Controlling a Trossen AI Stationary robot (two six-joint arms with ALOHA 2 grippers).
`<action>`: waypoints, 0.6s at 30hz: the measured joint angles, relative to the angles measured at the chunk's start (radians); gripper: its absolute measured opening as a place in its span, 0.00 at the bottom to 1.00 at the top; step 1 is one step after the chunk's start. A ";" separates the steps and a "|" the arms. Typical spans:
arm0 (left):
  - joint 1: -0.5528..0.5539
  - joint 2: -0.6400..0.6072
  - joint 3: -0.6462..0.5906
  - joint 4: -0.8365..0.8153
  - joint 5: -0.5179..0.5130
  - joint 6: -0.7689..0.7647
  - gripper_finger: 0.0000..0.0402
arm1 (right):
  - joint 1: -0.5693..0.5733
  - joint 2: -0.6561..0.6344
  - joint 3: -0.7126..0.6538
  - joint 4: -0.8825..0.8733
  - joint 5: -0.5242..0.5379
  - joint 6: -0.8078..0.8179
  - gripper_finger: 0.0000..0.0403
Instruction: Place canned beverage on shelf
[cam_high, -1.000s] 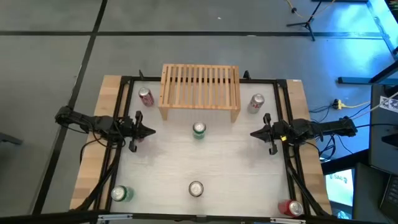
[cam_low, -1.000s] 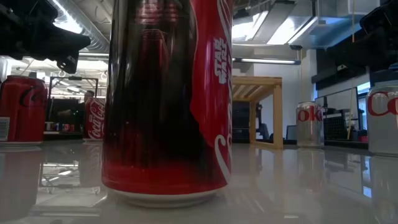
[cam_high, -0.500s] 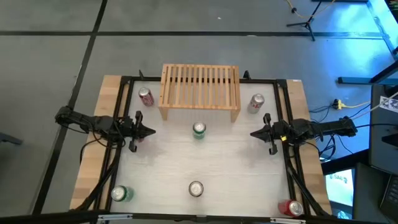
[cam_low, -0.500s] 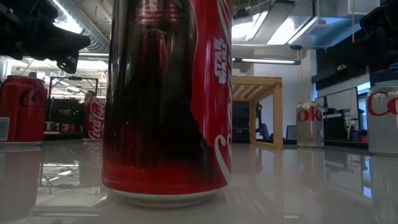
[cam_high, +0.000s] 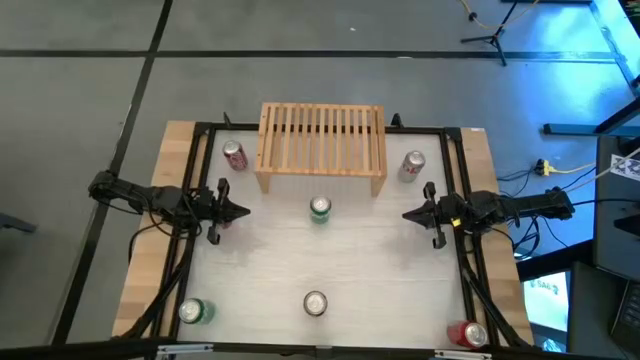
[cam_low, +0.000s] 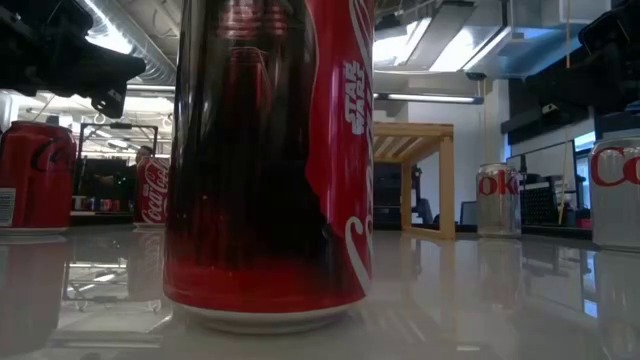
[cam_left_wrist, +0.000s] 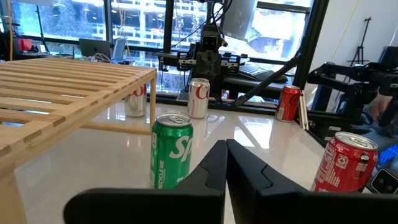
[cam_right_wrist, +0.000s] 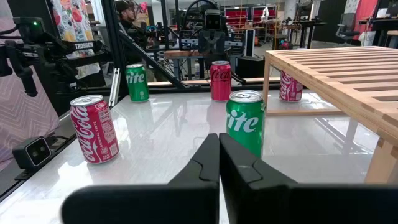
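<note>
- White table (cam_high: 380, 270) inside a black frame, with wooden strips along both sides.
- Light-wood shelf (cam_high: 322, 147) with slatted top, standing at the far middle edge of the table; nothing on its bars.
- Left gripper (cam_high: 243, 211) at the left side of the table, pointing to the centre, fingers pressed together, nothing held.
- Right gripper (cam_high: 407, 214) at the right side, pointing to the centre, fingers pressed together as well, nothing held.
- Green can (cam_high: 319, 208) upright just in front of the shelf, between both grippers.
- Red can (cam_high: 234, 155) beside the left leg of the shelf; silver can (cam_high: 412, 165) beside the right leg.
- Dark red can (cam_high: 315, 303) at the near middle edge, filling about the middle third of the low view.
- Another green can (cam_high: 194, 311) at the near left corner, another red can (cam_high: 468, 334) at the near right corner.
</note>
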 joint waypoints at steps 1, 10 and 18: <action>0.000 0.000 0.000 0.000 0.000 0.000 0.00 | 0.000 0.000 0.000 0.000 0.000 0.000 0.00; 0.000 0.000 0.000 0.000 0.000 0.000 0.00 | 0.000 0.000 0.000 0.000 0.000 0.000 0.00; 0.000 0.000 0.000 0.015 -0.077 0.114 0.00 | 0.000 0.000 -0.002 0.020 0.023 -0.003 0.00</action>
